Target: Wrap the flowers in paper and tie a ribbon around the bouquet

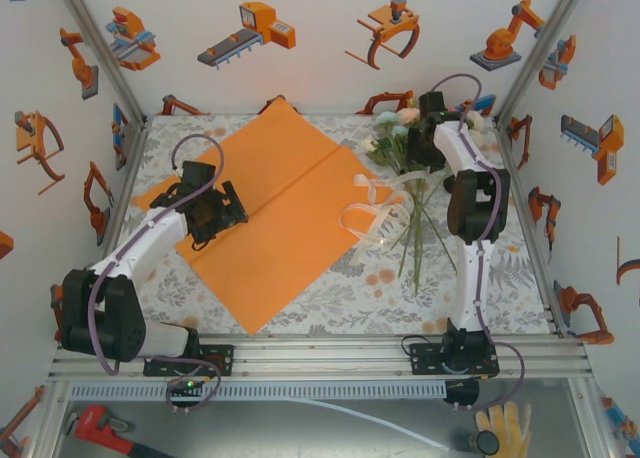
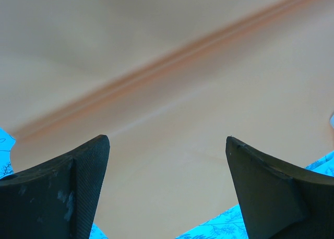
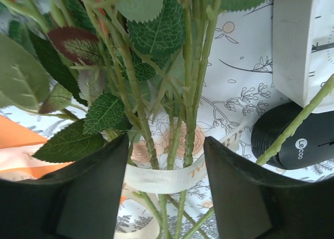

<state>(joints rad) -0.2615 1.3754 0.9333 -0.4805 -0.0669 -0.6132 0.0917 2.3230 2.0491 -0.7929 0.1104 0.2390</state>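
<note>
Bunch of pink, cream and pale-blue flowers on thin green stems [image 1: 407, 165] lies far right, with the sheer cream ribbon [image 1: 375, 213] crossing the stems. Right gripper [image 3: 166, 145] unclenched, jaws straddling stems. Flat bright orange paper sheet [image 1: 280, 208] centre-left; left gripper [image 2: 167, 145] spread wide over it, grasping nothing.

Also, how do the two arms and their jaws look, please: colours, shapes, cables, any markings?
The left arm and the right arm are built alike: white links joined by bulky black joint housings. A thin purple-grey cable runs along each arm. The jaws are dark and wedge-shaped, with finely textured inner faces. I can make out no markings on them.
</note>
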